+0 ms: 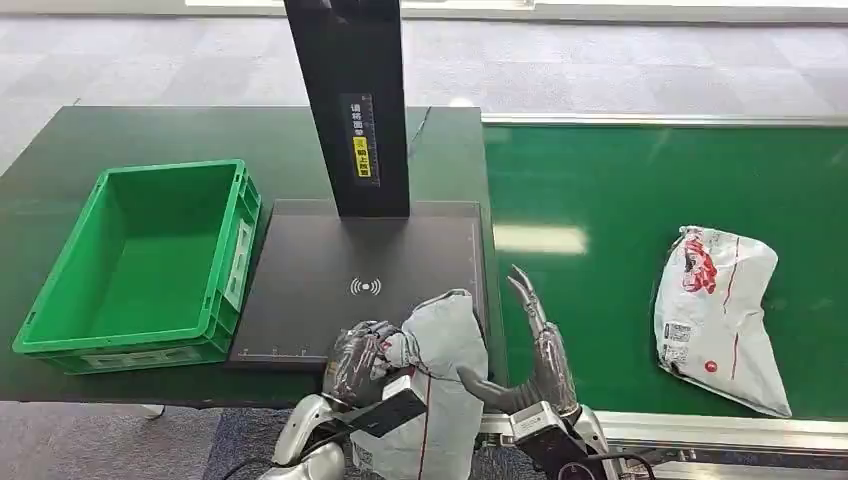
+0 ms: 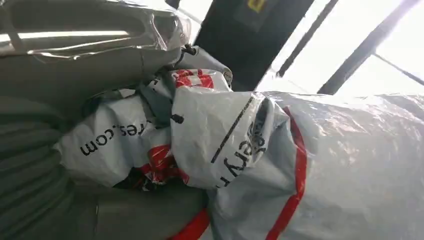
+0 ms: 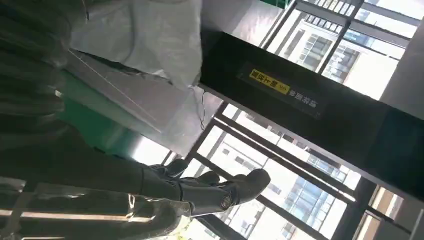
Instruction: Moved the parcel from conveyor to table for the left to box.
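One parcel [image 1: 440, 390] gripped in closed left hand [image 1: 362, 362] for boxing at 10 o'clock, right hand [image 1: 535, 355] spread, empty, just beside

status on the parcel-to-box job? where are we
Done: one parcel is off the conveyor, at the near edge of the black pad. In hand: the left hand grips it; the right hand is beside it, fingers spread. Left: the green box has nothing in it, and a second parcel lies on the conveyor.
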